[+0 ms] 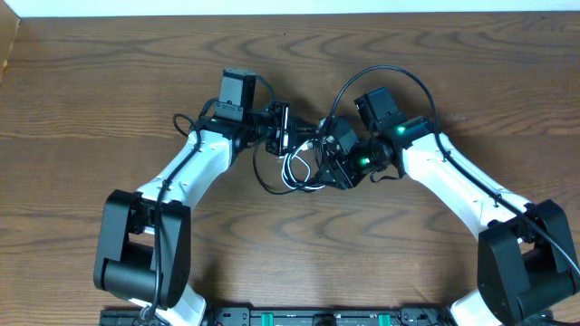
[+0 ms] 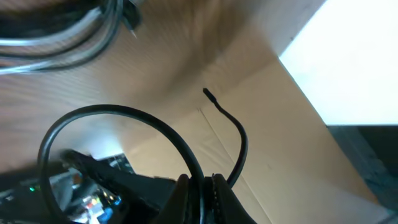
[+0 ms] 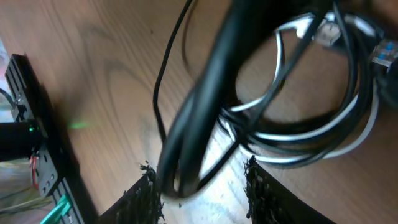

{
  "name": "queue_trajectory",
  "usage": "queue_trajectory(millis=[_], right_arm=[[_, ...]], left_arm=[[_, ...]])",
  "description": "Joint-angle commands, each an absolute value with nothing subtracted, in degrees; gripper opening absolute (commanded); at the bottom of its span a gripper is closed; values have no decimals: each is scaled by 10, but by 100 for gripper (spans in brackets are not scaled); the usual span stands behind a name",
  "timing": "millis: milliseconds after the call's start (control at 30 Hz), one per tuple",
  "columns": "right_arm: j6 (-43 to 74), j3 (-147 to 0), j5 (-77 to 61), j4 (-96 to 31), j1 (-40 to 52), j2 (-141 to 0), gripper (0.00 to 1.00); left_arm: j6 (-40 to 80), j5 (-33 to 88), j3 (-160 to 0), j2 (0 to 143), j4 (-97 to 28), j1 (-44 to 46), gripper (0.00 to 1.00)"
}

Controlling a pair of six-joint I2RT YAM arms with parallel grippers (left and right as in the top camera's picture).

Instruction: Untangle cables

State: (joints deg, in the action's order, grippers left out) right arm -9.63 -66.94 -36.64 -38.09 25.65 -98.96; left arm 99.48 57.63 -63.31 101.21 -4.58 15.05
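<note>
The left gripper [image 2: 200,182] was pressed shut on a thin black cord [image 2: 239,140], whose free end curled toward twelve o'clock. The right gripper [image 3: 200,169] stood partly spread, with black strands running loose between its fingers (nothing clamped, as far as I could tell). The cables [image 1: 299,170] hung knotted above the table [image 1: 109,109] at six o'clock from the left tool, seen from overhead, with the white cable [image 1: 292,167] looped inside. Light, limp and springy, they would likely slip. A plug end looked the safer hold.

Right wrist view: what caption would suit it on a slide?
Right pincer open around black cables, white cable looped beyond, above wooden table.
</note>
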Motion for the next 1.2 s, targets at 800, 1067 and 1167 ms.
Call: queue_trajectory(millis=[800, 1067, 1167], right_arm=[[-357, -672, -470, -411, 217, -967, 55], [-369, -670, -392, -404, 252, -967, 56], [-369, -670, -362, -389, 270, -967, 54]], left_arm=[[1040, 656, -630, 1018, -10, 128, 7], [1049, 671, -630, 1018, -6, 128, 7], [1051, 672, -630, 1018, -5, 128, 7]])
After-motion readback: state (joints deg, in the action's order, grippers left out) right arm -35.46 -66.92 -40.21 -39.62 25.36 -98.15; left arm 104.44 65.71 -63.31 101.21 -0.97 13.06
